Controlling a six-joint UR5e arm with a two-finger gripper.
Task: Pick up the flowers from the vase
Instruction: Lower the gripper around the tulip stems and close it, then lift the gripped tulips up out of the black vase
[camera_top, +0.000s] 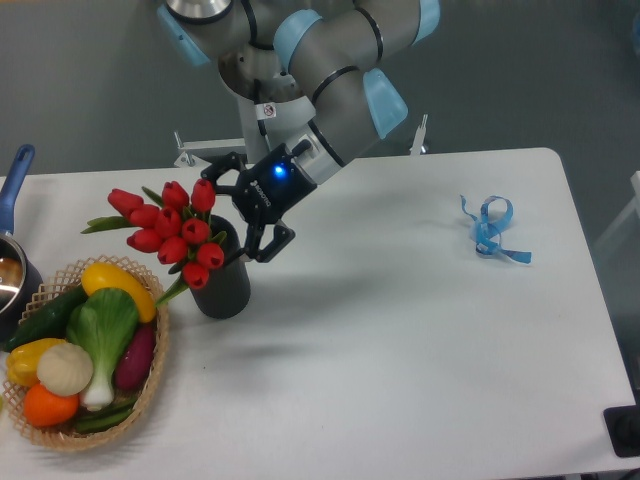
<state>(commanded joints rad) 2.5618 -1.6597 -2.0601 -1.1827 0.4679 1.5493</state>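
Note:
The flowers (168, 232), a bunch of red tulip buds with green stems and leaves, stand in the dark grey vase (225, 288) at the table's left and lean out to the left. My gripper (233, 219) is open just over the vase mouth, on the right side of the bunch. One finger (214, 178) is behind the buds and the other finger (266, 250) is at the vase's right rim. The stems inside the vase are hidden. I cannot tell if the fingers touch the flowers.
A wicker basket (152, 385) of vegetables sits just front-left of the vase. A pot with a blue handle (14, 185) is at the left edge. A blue ribbon (491, 229) lies at the right of the white table (400, 330).

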